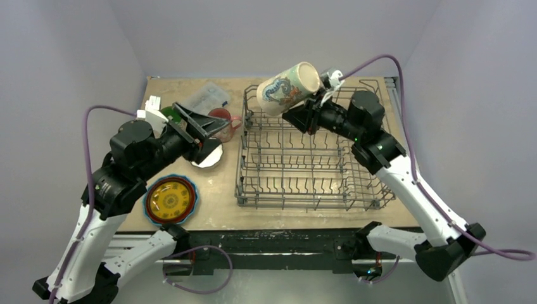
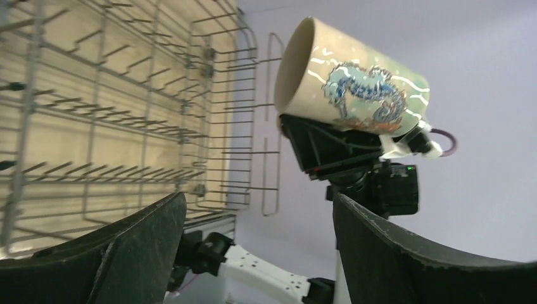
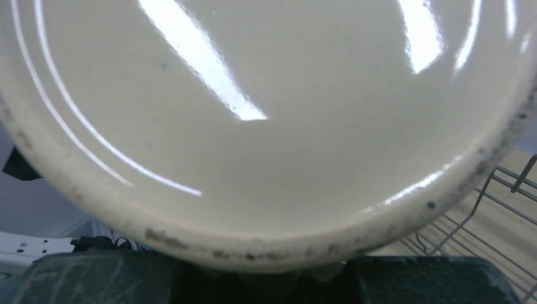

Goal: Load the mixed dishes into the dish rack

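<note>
**View coverage.** The top external view alone shows the whole layout. The large grey wire dish rack (image 1: 313,161) stands on the right half of the wooden table (image 1: 221,202). The round yellow-patterned plate (image 1: 170,201) lies flat at the near left edge, well apart from the rack. The pink mug (image 1: 223,120) stands just beside the rack's left side. A clear plastic compartment box (image 1: 209,96) sits at the far left.

The left wrist view shows the side of the cream mug with a blue creature print (image 2: 358,88). The mug is tilted, with its open mouth facing the rack. The right wrist view is almost filled by the mug's glossy cream base. Only a few rack wires show in its lower right corner.

**Right arm.** The arm reaches up and leftward over the rack. The right gripper (image 1: 304,111) is clamped on the cream mug from below, near the rim. The exact finger contact is hidden. The mug hangs in the air above the rack's far left corner and touches no wire.

**Left arm.** The arm is held high over the left of the table. The left gripper (image 1: 210,128) is spread wide and holds nothing. It is high above the pink mug and aimed toward the rack.
</note>
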`<state>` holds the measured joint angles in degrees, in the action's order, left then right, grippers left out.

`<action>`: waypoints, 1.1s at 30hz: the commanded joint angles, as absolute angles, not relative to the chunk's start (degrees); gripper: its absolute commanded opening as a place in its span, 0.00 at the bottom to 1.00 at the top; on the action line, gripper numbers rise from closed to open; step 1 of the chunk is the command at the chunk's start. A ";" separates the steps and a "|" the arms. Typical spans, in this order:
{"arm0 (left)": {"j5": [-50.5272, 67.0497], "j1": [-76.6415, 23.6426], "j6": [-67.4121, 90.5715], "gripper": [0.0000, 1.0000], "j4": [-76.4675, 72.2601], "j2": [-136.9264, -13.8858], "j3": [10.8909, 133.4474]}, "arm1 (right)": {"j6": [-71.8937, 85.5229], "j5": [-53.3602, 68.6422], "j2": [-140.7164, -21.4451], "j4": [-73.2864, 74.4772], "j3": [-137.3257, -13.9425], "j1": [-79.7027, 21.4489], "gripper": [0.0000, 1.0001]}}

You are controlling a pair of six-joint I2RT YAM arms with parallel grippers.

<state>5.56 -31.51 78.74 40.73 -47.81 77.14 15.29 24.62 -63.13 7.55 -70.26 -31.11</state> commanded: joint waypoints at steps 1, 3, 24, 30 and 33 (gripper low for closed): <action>-3.56 -31.08 69.40 0.86 61.19 -48.55 81.62 | 8.61 20.69 -68.43 6.32 -78.20 -30.89 0.00; -5.82 -31.05 68.20 0.89 62.92 -47.72 80.96 | 5.56 20.79 -71.59 8.09 -80.94 -30.88 0.00; 4.63 -30.89 32.28 1.00 62.07 -46.41 84.36 | -22.14 17.46 -103.50 20.65 -103.37 -29.79 0.00; 4.38 -30.81 25.42 1.00 63.69 -48.58 84.39 | -26.82 15.46 -107.76 22.96 -105.95 -28.42 0.00; -1.28 -30.80 25.46 1.00 66.99 -50.14 86.28 | -28.31 15.38 -109.75 22.89 -106.81 -27.63 0.00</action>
<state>3.53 -31.14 29.85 63.42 -49.17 83.29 -23.62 15.62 -111.15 28.18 -101.30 -28.86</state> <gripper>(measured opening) 0.998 0.190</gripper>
